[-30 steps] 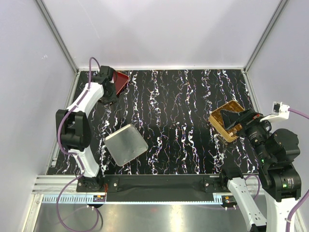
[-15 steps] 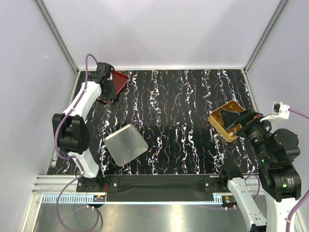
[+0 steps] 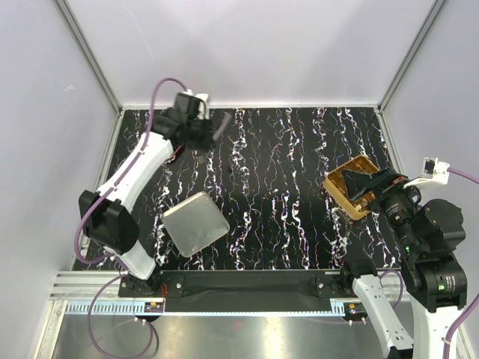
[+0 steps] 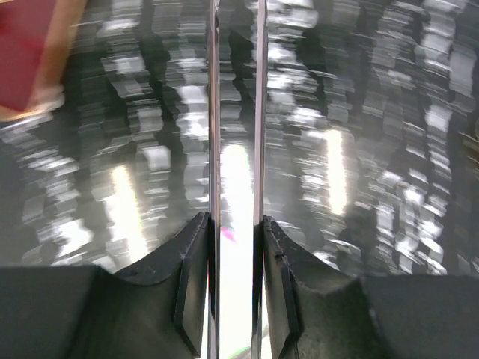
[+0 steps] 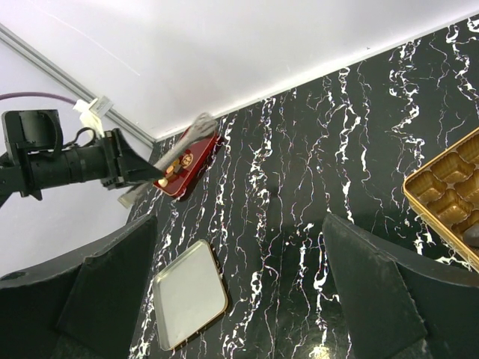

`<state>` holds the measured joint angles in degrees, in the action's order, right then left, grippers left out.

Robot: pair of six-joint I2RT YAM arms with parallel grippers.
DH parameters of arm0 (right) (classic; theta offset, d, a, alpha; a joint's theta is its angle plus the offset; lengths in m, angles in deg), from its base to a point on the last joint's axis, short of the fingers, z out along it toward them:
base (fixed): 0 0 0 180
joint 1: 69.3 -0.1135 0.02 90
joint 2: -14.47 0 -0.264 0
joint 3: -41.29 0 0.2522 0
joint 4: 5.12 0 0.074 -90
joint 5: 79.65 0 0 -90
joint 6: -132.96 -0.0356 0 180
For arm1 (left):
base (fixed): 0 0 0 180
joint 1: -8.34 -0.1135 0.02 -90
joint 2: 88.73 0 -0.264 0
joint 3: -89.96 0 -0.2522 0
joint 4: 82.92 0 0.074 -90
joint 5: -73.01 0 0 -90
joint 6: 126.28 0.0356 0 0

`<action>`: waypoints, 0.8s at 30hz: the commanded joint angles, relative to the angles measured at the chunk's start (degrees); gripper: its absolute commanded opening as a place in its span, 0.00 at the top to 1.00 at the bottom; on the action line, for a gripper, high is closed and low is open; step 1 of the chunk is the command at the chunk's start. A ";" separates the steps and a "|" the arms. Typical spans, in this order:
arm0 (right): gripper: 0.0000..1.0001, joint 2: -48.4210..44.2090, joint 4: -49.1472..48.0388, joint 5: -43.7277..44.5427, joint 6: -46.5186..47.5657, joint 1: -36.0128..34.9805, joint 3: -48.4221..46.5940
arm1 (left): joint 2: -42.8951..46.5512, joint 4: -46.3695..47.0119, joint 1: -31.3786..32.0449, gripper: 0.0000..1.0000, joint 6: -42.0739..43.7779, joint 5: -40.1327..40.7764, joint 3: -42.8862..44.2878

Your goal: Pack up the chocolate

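1. Right wrist view: the small brown and tan chocolate pieces (image 5: 177,162) lie in the shallow red rectangular tray (image 5: 197,155). The tray sits in the far left corner of the black white-veined counter (image 3: 284,172), with its long axis diagonal to the back wall.
2. The left gripper (image 3: 206,127) is just right of that tray, off the counter and blurred. It is much the nearer gripper to the chocolate.
3. In the left wrist view the left gripper (image 4: 236,224) is pinched on a thin two-bladed tool (image 4: 215,112). The tool's long axis runs straight out ahead. Whether anything sits between the blades cannot be told.
4. The red tray shows in the upper left corner of that view, so the chocolate lies left of the tool's line.
5. The gold compartmented box (image 5: 449,183) stands at the right side of the counter. Its visible compartments look empty but for one dark piece.
6. The right gripper (image 3: 367,187) hangs over the box with its jaws spread wide, holding nothing.
7. A square silvery metal lid (image 3: 196,223) lies near the left arm's base with nothing on it.
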<state>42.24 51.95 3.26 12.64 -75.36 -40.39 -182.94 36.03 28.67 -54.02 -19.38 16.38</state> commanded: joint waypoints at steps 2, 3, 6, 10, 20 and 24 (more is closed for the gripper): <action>0.00 0.62 -1.39 -0.47 -0.35 -0.35 -2.30 | 1.58 7.99 9.00 0.71 -4.67 -6.48 2.26; 0.00 0.45 -1.47 -0.55 -0.35 -0.44 -2.39 | 1.14 9.22 12.67 0.71 -5.89 -7.35 2.61; 0.00 0.53 -1.21 -0.64 -0.52 -0.35 -2.48 | -1.49 12.82 19.88 0.72 -8.18 -8.24 4.01; 0.00 0.36 -0.86 -0.47 -0.35 -0.35 -2.57 | -8.60 14.07 27.99 0.72 -8.98 -8.33 10.93; 0.00 -0.08 -0.24 0.24 0.18 -0.35 -2.57 | -21.18 14.33 38.63 0.72 -6.27 -7.37 21.41; 0.00 0.00 -0.59 0.24 0.27 -0.26 -2.22 | -24.17 14.06 39.60 0.72 -5.73 -7.10 22.56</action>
<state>42.22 52.01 3.35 12.48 -75.36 -41.64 -207.03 47.07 67.86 -61.10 -26.25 35.53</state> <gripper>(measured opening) 0.994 0.339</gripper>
